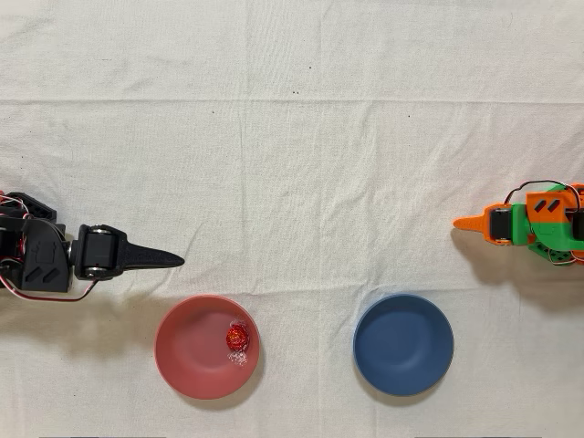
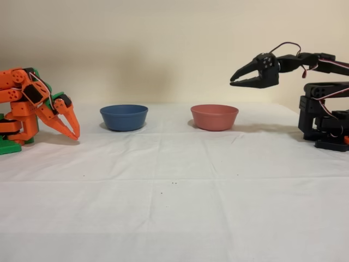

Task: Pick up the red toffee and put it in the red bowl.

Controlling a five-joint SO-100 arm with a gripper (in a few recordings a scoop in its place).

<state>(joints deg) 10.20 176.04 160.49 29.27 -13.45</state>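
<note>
Overhead view: the red toffee (image 1: pixel 237 338) sits inside the red bowl (image 1: pixel 187 363), lower left — job looks done. The black gripper (image 2: pixel 235 81) hangs empty, slightly open — best pull away slowly without bumping the bowl.

The black arm's end effector (image 2: pixel 235 82) hangs raised, jaws slightly parted.

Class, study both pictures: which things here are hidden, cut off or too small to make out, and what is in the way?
1. Small shiny red toffee: in the fixed view, the shallow salmon-red plastic bowl hides it behind its wall.
2. Black arm's two-finger gripper: from overhead, its slightly parted jaws overlap into one point.
3. Black arm's base: cut off by the left edge overhead, the right edge in the fixed view.
</note>
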